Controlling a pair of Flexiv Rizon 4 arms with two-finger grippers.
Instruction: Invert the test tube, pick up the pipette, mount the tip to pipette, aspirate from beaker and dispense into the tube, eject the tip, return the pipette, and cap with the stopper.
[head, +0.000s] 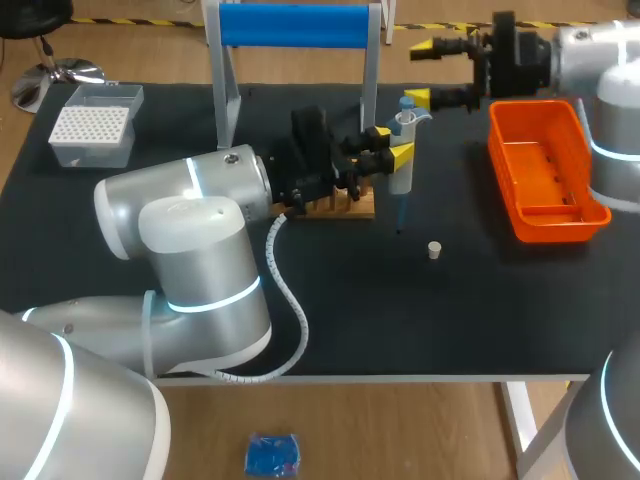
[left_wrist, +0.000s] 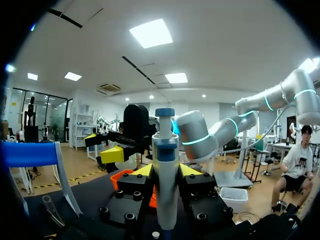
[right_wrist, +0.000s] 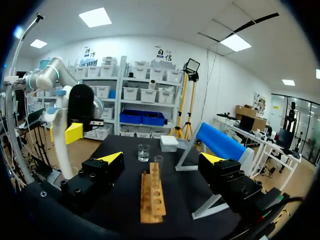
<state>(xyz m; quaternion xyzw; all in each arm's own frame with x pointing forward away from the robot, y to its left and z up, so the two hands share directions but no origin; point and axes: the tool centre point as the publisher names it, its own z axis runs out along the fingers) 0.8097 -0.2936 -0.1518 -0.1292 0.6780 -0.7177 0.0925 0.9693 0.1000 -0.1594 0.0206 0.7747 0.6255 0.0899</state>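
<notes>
Pipette (head: 402, 172), judged light, stiff and slippery, is clamped mid-body by the left gripper (head: 392, 145); the right gripper (head: 420, 72) is spread wide.

Showing white with a blue top on the pipette (head: 401, 172); glowing orange in the tray (head: 498, 150) at the right; running matt black across the table (head: 450, 320); tipping the left gripper (head: 392, 143) and the right gripper (head: 420, 72) in yellow; leaving the rack (head: 352, 207) pale wood, the far-left tip box (head: 92, 125) white, the stopper (head: 434, 250) cream.

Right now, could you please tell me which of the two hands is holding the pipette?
The left hand: it is shut on the white body of the pipette, beside the wooden rack. The right hand is open and empty.
</notes>
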